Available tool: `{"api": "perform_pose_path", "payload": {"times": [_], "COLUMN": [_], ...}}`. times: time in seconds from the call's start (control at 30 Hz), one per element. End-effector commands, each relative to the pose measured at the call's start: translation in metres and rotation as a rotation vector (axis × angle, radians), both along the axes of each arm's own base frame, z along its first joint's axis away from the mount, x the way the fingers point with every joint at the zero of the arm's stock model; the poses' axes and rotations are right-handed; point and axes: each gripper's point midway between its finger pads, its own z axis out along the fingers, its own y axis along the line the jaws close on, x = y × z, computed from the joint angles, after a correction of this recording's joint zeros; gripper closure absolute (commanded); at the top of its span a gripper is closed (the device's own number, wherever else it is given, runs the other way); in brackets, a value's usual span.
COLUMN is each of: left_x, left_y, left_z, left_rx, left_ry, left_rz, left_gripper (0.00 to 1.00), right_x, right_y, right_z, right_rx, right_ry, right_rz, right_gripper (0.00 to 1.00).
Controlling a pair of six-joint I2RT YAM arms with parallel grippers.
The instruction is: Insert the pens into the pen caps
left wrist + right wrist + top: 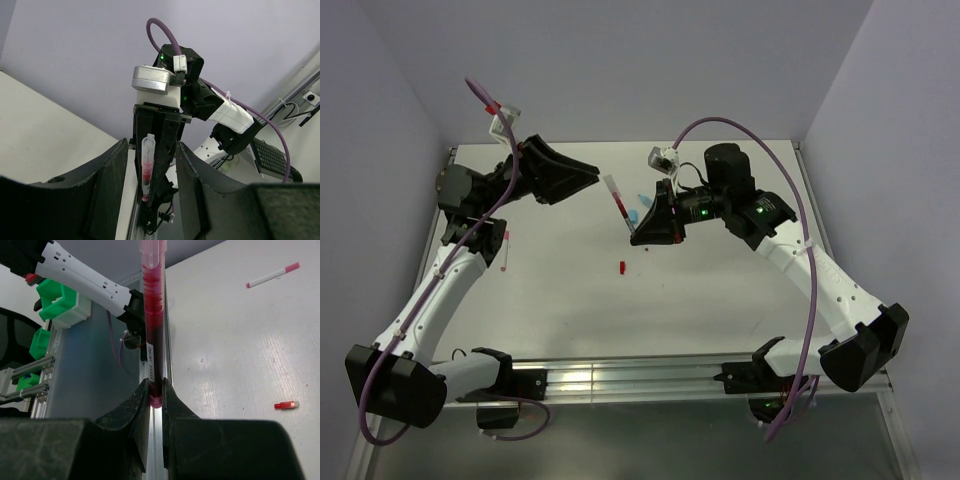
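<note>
Red pen (152, 315) pinched between right fingers (135, 410), its lower end half hidden; left fingers (112, 185) wide apart, empty.

Small black print (150, 349) runs along the pen (153, 315) barrel, too blurred to read.

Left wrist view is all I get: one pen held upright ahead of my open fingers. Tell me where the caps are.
Observer: A red cap lies loose on the table, nearer the arm bases than the right gripper.
Operator: Name any other cap.
Observer: A light blue cap lies on the table right beside the held pen, on its far side.
Operator: Report other pens.
Observer: A second pen lies flat on the table, close beside the left arm.
</note>
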Motion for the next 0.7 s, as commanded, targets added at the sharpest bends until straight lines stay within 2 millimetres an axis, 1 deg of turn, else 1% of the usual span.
{"api": "perform_pose_path", "payload": {"times": [0.0, 0.1, 0.4, 0.67], "left_x": [0.0, 0.001, -0.007, -0.009], "left_y": [-0.003, -0.006, -0.017, -0.022], "left_z": [0.012, 0.012, 0.016, 0.017], "left_rx": [-0.034, -0.031, -0.031, -0.031], "left_ry": [-0.032, -0.025, -0.052, -0.062], "left_rz": [0.016, 0.013, -0.024, -0.04], "left_gripper": [0.52, 0.52, 0.54, 0.59], "right_x": [-0.004, -0.005, -0.006, -0.007], "right_y": [0.001, 0.003, 0.006, 0.007], "right_z": [0.012, 0.013, 0.013, 0.013], "right_rx": [0.042, 0.044, 0.041, 0.04], "right_ry": [-0.044, -0.037, -0.03, -0.029], "right_rz": [0.025, 0.031, 0.039, 0.041], "right_gripper": [1.0, 1.0, 1.0, 1.0]}}
